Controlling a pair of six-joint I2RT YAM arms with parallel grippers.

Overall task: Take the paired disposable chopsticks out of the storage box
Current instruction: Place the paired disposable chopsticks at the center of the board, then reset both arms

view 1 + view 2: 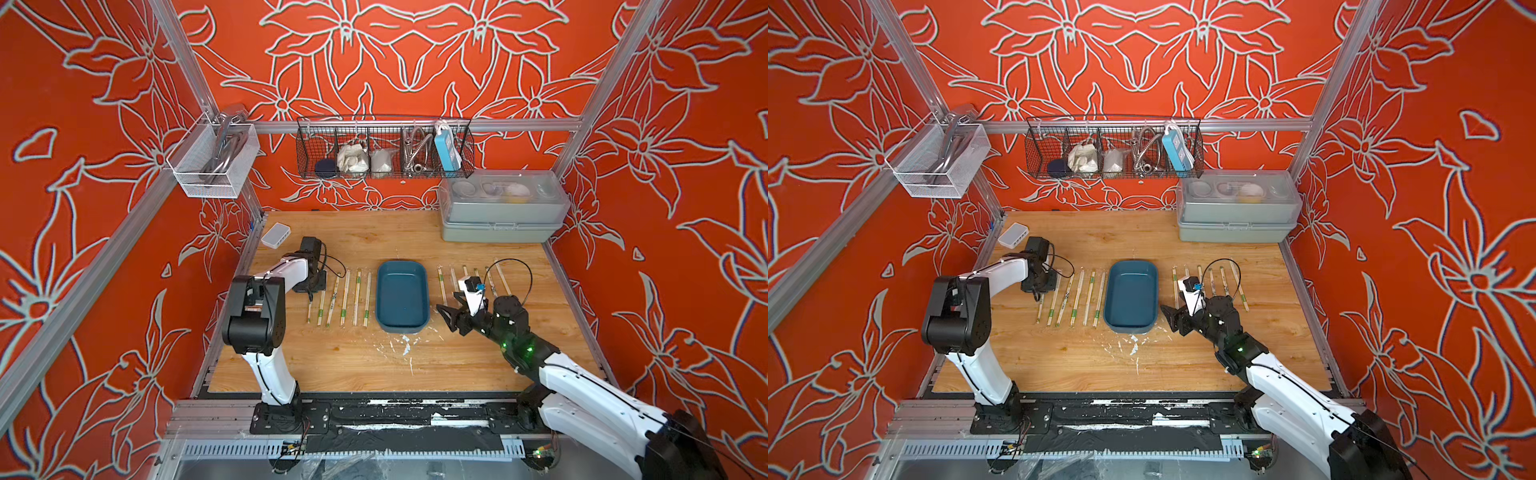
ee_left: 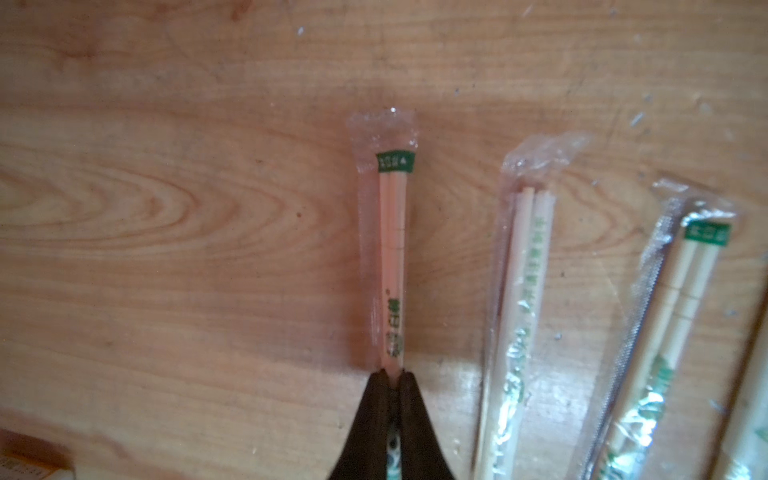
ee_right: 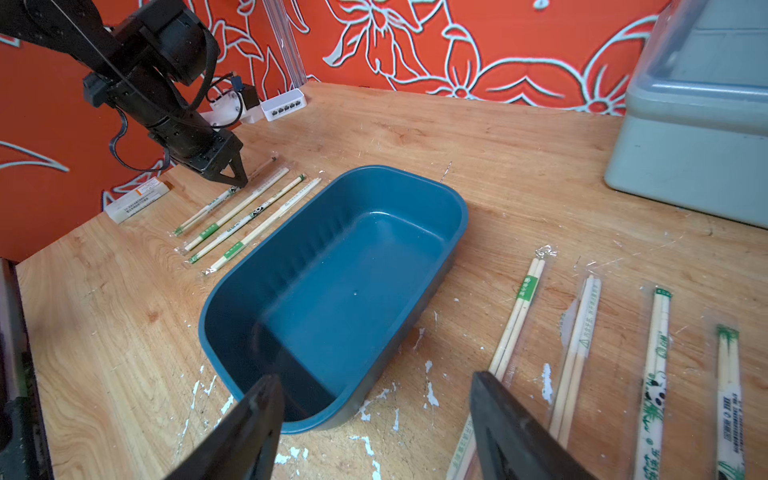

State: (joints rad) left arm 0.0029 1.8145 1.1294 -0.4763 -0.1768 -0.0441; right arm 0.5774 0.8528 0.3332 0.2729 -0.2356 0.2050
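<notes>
The wooden table [image 1: 374,365] fills the floor of the cell. A grey-green lidded case [image 1: 498,216] stands at its 1 o'clock corner. The storage box [image 1: 402,299], dark teal and with nothing inside, sits at the centre with its long side running 12 to 6.

At 4 o'clock from the box the right gripper [image 3: 376,378] hovers with its fingers spread wide and holding nothing. At 9 o'clock the left gripper [image 2: 394,376] points down at the table. Its fingers are almost together, pinching one sleeved pair that lies flat on the wood.

All the paired disposable chopsticks [image 1: 345,297] are out on the table. Six lie in a row at 9 o'clock from the box, with the gripped pair farthest out. More lie in a row at 3 o'clock, partly hidden by the right arm.

A white port hub [image 3: 284,104] lies at 10 o'clock. A small white carton [image 3: 137,199] with an orange label lies at the 9 o'clock edge, its print too small to read.

The sleeves carry green bands and green characters that are not legible, and one [image 3: 654,395] shows a panda.
</notes>
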